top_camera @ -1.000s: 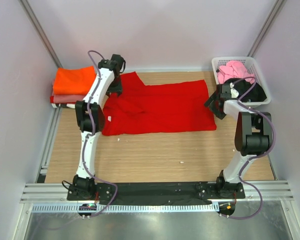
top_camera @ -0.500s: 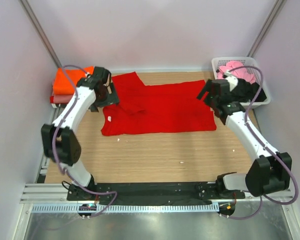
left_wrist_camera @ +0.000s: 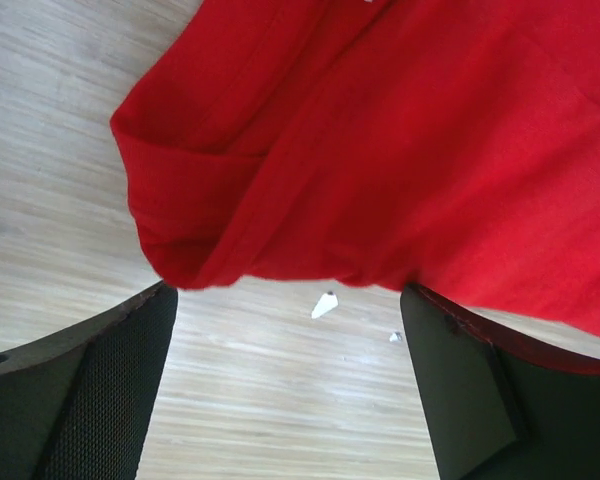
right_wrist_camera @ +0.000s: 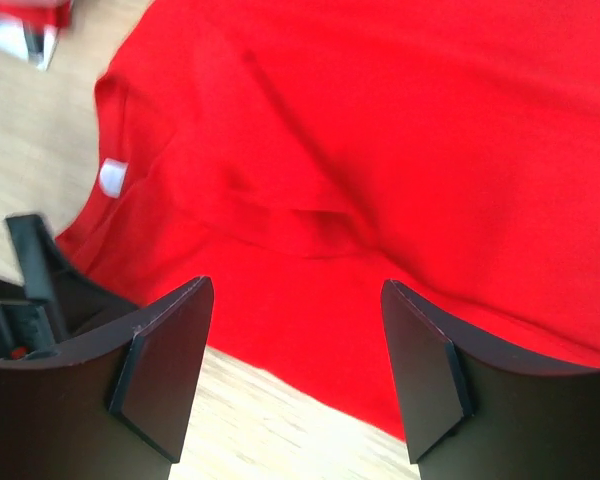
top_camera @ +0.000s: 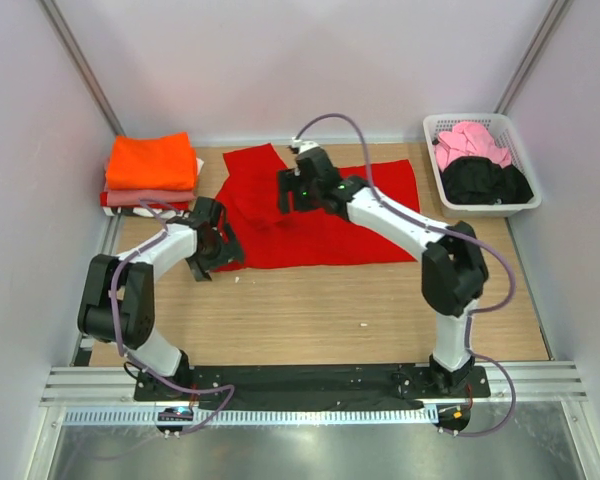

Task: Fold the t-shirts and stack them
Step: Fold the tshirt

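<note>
Top external: the red t-shirt (top_camera: 310, 240) is seen spread on the table (top_camera: 310, 300), the left gripper (top_camera: 218, 248) at its near left corner, the right gripper (top_camera: 292, 190) over its middle. Left wrist: the jaws are parted and empty, the shirt's corner just beyond. Right wrist: the jaws are spread above red cloth, with nothing gripped.

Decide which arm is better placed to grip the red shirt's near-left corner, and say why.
Left. The left claw, open, sits at that corner of the red shirt, cloth edge just ahead of its fingers. The right claw, also open, hovers farther in, over the shirt's body.
</note>
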`<state>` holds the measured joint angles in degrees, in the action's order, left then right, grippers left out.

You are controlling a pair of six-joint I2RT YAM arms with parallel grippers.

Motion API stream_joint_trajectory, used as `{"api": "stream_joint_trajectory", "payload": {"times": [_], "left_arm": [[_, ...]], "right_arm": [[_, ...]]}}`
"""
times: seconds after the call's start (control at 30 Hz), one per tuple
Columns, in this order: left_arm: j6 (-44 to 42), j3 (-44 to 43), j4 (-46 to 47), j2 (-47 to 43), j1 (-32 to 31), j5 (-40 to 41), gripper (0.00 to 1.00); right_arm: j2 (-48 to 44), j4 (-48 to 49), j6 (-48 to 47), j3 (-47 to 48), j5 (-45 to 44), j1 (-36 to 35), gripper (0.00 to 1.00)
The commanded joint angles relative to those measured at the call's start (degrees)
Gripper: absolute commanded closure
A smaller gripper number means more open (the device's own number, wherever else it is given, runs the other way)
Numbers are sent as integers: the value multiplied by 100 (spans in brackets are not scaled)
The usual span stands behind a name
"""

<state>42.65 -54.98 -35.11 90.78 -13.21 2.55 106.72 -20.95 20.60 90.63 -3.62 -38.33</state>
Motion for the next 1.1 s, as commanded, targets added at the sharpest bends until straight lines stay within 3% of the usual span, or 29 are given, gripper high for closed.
{"api": "stream_joint_trajectory", "payload": {"times": [0.0,0.1,0.17,0.2,0.27,0.3,0.33,0.67,1.07], "left_arm": [[173,93,733,123,-6,175,6],[217,40,883,360,3,377,11],[235,-39,997,607,3,422,21],[235,-48,1041,668,12,466,37],[243,-48,1094,827,38,440,59],[235,-30,1094,862,47,361,86],[217,5,1077,853,47,308,97],[226,884,673,-569,47,299,98],[15,1016,602,-456,47,387,98]], "right_arm": [[506,-357,-442,962,248,-359,26],[1061,-559,-460,1456,212,-561,26],[1341,-638,-460,1659,186,-667,26],[1413,-647,-452,1703,169,-693,26],[1580,-708,-513,1843,72,-737,26],[1633,-761,-583,1905,-15,-764,26],[1685,-805,-618,1958,-164,-773,26],[2634,-1192,-882,3012,-798,-1151,27],[3583,-1403,-988,3962,-1123,-1546,30]]}}
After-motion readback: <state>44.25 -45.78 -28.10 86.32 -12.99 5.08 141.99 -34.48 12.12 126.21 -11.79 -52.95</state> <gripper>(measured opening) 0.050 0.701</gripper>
